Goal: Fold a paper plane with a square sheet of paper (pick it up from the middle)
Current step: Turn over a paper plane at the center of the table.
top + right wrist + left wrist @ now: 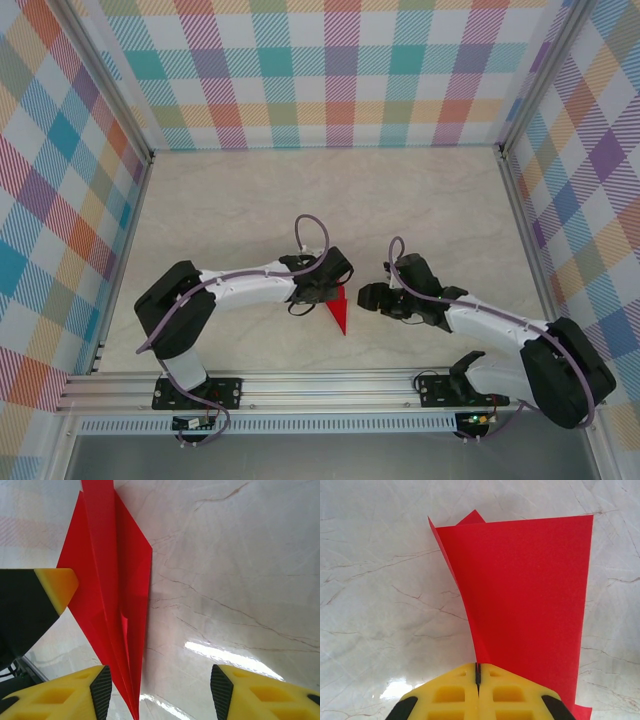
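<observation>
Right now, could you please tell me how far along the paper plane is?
Done: the paper plane already has a pointed dart shape with layered creases. In hand: the left gripper is shut on its edge; the right gripper stands open, pointed at it. Left: probably final wing folds and release.

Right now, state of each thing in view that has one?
left gripper: shut on the paper plane.
right gripper: open, plane's tip near its fingers, unclamped.
paper plane: folded into a pointed dart, centre crease showing.
</observation>
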`<state>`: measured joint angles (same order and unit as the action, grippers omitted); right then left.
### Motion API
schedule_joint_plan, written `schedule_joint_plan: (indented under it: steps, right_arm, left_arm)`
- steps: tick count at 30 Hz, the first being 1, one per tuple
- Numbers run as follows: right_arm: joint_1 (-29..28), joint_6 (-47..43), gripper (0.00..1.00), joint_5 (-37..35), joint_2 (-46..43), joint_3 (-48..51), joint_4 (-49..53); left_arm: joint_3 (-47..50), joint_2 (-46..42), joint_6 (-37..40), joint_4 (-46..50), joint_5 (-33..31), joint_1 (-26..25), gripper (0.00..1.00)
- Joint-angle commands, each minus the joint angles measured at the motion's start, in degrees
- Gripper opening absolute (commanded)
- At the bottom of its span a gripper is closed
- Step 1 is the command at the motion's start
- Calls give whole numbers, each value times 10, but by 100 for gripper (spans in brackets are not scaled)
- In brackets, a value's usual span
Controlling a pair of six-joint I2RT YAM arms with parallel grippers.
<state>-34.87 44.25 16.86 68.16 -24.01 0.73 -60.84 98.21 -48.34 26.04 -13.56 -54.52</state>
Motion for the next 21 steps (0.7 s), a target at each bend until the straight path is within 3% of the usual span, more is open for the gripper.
schedule_joint_plan:
  steps: [1, 21]
  right_arm:
    - [-6, -14, 58, 38, 26, -25, -39]
    - [-59, 18, 56, 84, 174, -83, -148]
  left_arm:
    - [17, -28, 14, -24, 9, 11, 0]
    - [46, -43, 17, -40, 19, 21, 0]
